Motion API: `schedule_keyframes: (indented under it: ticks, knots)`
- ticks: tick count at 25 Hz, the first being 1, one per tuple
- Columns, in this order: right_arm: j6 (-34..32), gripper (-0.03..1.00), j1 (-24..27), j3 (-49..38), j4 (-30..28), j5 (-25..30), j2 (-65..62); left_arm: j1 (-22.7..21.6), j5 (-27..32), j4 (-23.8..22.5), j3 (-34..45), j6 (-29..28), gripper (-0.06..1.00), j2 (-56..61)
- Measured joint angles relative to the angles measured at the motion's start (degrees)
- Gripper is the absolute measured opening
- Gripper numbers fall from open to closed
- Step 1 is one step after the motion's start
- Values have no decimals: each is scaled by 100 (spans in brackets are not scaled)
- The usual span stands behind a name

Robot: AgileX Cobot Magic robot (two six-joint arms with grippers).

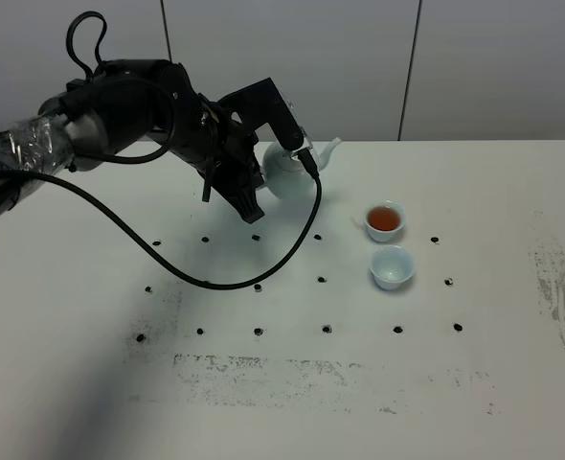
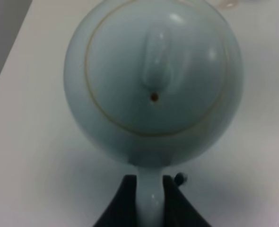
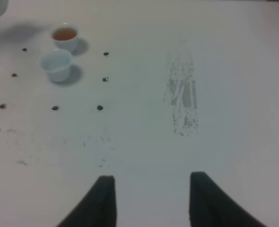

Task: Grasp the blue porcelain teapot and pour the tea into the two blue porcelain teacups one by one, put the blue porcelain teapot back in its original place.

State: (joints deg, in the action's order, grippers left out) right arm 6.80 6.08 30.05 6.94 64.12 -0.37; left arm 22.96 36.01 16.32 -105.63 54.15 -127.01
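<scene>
The blue porcelain teapot (image 1: 289, 171) (image 2: 153, 71) is held upright above the back of the table, its spout aimed right toward the cups. My left gripper (image 1: 261, 178) (image 2: 150, 183) is shut on its loop handle (image 2: 150, 194). The pot does not rest on the table. Right of it stand the two blue porcelain teacups. The farther teacup (image 1: 385, 220) (image 3: 65, 37) holds reddish-brown tea. The nearer teacup (image 1: 393, 266) (image 3: 57, 65) looks empty. My right gripper (image 3: 151, 179) hovers open over bare table, far from the cups, with nothing between its fingers; the exterior high view does not show it.
The white table (image 1: 282, 402) carries a grid of small black dots (image 1: 326, 329) and grey scuff marks (image 1: 560, 287) (image 3: 183, 99) at the right and front. A black cable (image 1: 215, 283) from the left arm loops down over the table left of the cups.
</scene>
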Motion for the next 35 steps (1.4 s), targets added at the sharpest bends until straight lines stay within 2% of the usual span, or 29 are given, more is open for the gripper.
schedule_keyframes:
  ticks: [4,9,27,32,35]
  knots:
    - [0,35,0,0,0,0,0,30,-143,683,86,137,4,-65]
    - [0,35,0,0,0,0,0,106,-203,1014,93,137,4,-182]
    - [0,35,0,0,0,0,0,169,-172,979,119,162,4,-661]
    - [0,35,0,0,0,0,0,169,124,513,224,184,4,-124]
    - [0,35,0,0,0,0,0,207,80,483,710,548,4,520]
